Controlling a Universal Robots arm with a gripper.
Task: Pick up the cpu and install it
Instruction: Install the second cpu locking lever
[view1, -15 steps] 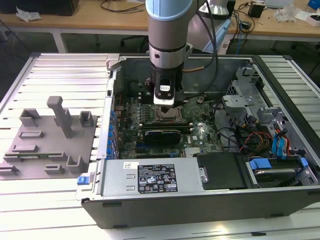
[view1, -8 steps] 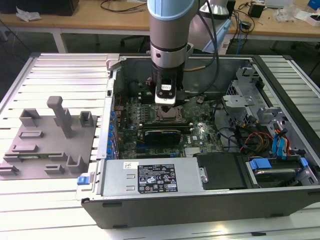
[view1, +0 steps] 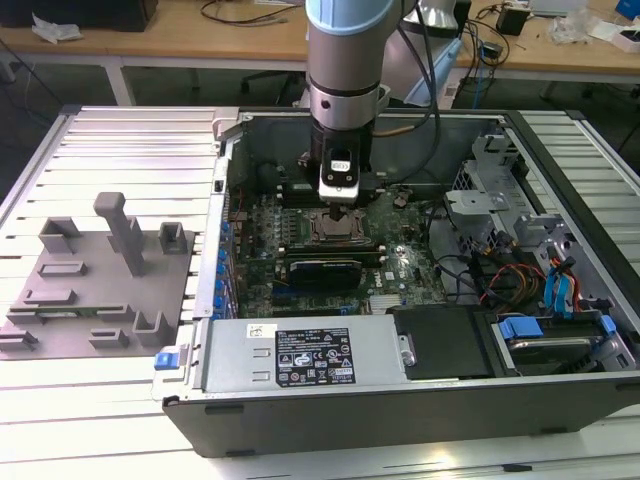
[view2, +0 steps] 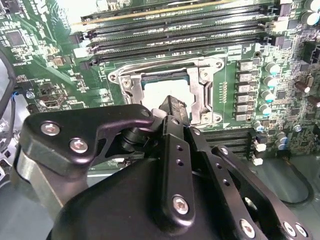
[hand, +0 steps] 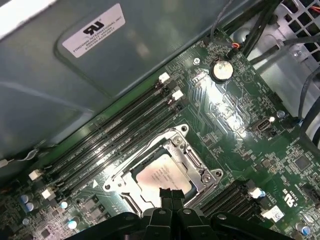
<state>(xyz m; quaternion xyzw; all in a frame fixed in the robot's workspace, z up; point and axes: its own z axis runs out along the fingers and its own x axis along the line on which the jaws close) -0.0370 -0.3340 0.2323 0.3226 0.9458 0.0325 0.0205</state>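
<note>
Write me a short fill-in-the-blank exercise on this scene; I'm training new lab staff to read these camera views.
1. The cpu lies inside the metal-framed ____ on the motherboard.
2. The gripper is poised directly above the ____.
3. In the exterior view, the grey moulded tray lies to the computer case's ____.

Missing words: socket; cpu; left

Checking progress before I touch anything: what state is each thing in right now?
Chip: lying flat inside the socket frame.
Socket: frame open, not covering the chip.
Claw: fingertips together, right over the chip's edge; contact unclear.
Computer case: side panel off, board exposed.
Memory slots: at least one holds a module; others look empty.
Grey tray: on the table at the exterior view's left, no chip visible on it.
</note>
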